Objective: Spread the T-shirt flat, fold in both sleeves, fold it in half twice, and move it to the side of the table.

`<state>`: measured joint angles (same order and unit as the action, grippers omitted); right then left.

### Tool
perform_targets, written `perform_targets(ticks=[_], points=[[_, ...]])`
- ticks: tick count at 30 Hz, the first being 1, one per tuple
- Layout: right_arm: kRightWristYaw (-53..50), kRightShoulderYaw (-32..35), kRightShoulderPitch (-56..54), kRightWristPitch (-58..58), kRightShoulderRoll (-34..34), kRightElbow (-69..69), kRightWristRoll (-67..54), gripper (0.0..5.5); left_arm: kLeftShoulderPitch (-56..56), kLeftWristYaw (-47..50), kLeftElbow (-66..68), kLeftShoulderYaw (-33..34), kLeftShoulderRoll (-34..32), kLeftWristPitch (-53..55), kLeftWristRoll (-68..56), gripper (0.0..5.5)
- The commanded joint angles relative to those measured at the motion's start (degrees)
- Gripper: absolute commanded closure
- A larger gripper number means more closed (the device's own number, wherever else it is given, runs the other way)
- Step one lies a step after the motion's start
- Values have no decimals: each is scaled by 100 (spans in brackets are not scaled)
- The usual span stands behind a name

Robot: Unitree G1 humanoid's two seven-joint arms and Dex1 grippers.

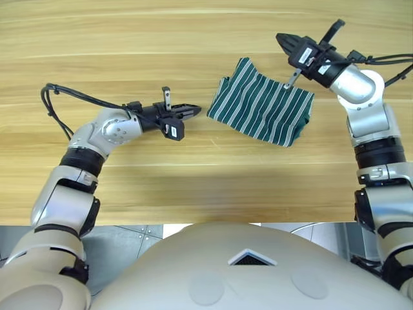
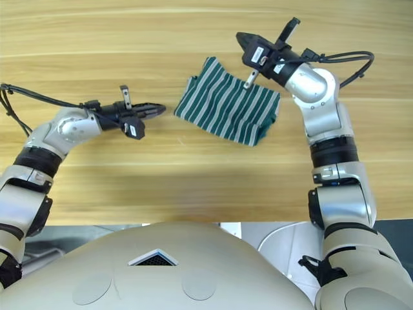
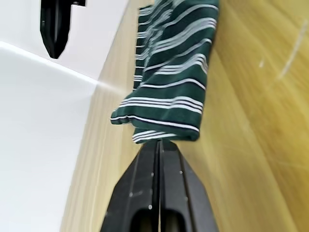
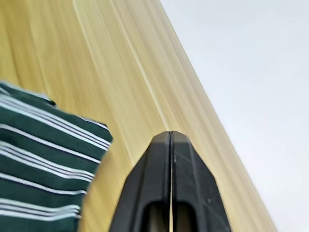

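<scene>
And here's the T-shirt [image 1: 261, 103], dark green with thin white stripes, folded down into a compact, layered bundle on the wooden bench [image 1: 129, 51]. It lies right of centre and is skewed, one corner aimed toward the far side and its stripes running slantwise. Its near right corner looks thick, with the folded layers stacked there. On the robot's left, the left gripper [image 1: 195, 110] lies low over the wood, stretched out sideways and pointing straight at the bundle's left edge. Its fingers are pressed together into a single dark wedge, with nothing between them. The tip sits just beside the cloth; the head views show a sliver of bare wood between the two, while the left wrist view puts the tip right at the folded hem, so whether they touch cannot be settled. Over on the right, the right gripper [image 1: 279, 37] hangs beyond the bundle's far right corner, its tip over bare bench and aimed away from the robot. Those fingers are pressed together too, gripping nothing, with the striped cloth off to one side of them.
</scene>
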<state>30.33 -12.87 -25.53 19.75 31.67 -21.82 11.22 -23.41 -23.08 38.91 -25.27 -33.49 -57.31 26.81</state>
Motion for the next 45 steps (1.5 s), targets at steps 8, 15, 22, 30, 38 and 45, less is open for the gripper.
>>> perform_targets(ticks=[8,15,22,30,38,45], points=[[287,-1031,-252,181,-1169,-1990,500,547,-38,-132,452,247,318,-13,-787,550],[-744,-994,-729,202,-1094,-4437,840,547,-156,-90,701,310,550,-8,-873,550],[-2728,209,-607,-862,-172,-5607,259,547,-24,-272,874,600,914,-137,-1661,550],[-3399,1327,-172,-1118,380,-5654,-240,547,66,-1430,1350,1738,1705,603,-4077,550],[-3582,2042,-820,856,425,-4988,-667,547,-264,-1859,2018,3019,2021,1146,-4972,550],[-4843,1433,-539,2561,27,-2827,646,547,-770,-1845,2690,3859,2267,1639,-5267,550]])
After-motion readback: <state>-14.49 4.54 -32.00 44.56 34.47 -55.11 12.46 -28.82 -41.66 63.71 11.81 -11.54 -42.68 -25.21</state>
